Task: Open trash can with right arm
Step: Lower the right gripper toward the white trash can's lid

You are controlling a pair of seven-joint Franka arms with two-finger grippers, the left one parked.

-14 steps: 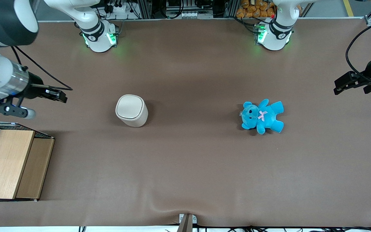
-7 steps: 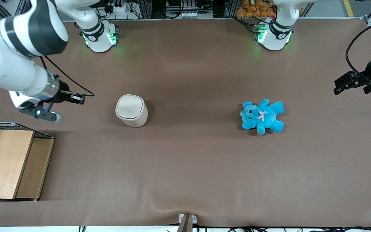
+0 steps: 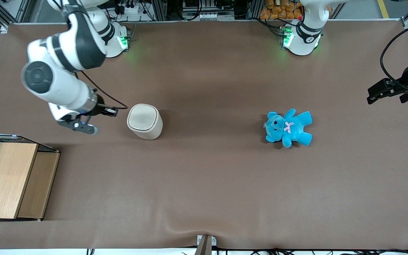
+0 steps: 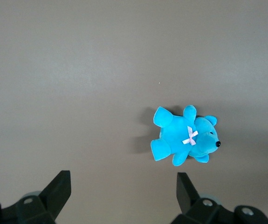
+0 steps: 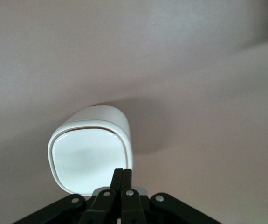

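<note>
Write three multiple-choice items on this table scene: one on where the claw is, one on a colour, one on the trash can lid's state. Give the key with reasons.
1. Where is the claw?
A. beside the trash can, toward the working arm's end
B. over the teddy
C. inside the wooden box

2. What colour is the teddy?
A. red
B. blue
C. green

3. What state is the trash can's lid in?
A. flipped up
B. taken off
C. down flat

Key: 1 A, the front view shows the claw just short of the can's side. 2 B, the plush is bright blue with a pink bow. 3 C, the right wrist view shows the lid seated within the rim and the shut claw fingers at its edge.
</note>
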